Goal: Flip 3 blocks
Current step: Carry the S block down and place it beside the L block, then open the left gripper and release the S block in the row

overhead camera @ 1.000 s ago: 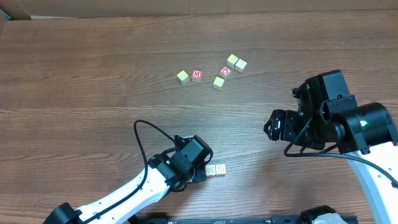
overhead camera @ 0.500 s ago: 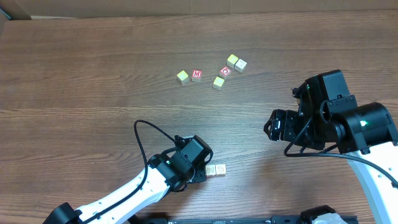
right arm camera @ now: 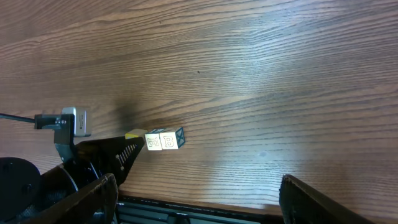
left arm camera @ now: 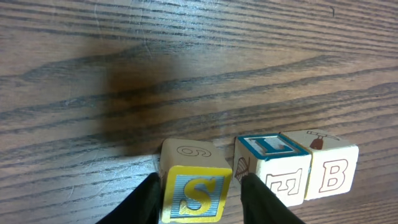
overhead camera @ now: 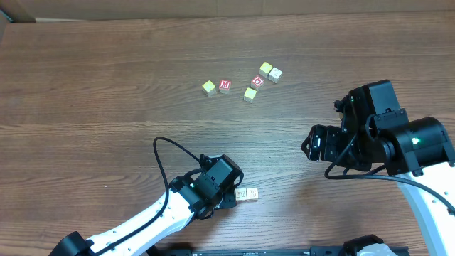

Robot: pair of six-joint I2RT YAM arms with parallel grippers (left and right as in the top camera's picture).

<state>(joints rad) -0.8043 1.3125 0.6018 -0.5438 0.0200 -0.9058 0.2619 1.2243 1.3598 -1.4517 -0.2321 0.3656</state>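
Straddling the yellow-faced S block (left arm camera: 196,198), the left gripper (left arm camera: 200,179) is standing slightly spread, its jaws flanking the cube's sides with a sliver of gap on the right, not pinching it. That block is sitting on the counter (left arm camera: 186,62) at the left end of a short row, just beside the E block (left arm camera: 283,180), which is touching the B block (left arm camera: 333,175). The row is lying near the counter's front edge. The right gripper (right arm camera: 199,186) is hovering well apart to the right, jaws spread wide and holding nothing. Far back, the M cube (overhead camera: 225,86) and O cube (overhead camera: 258,81) are resting among other small cubes (overhead camera: 208,87).
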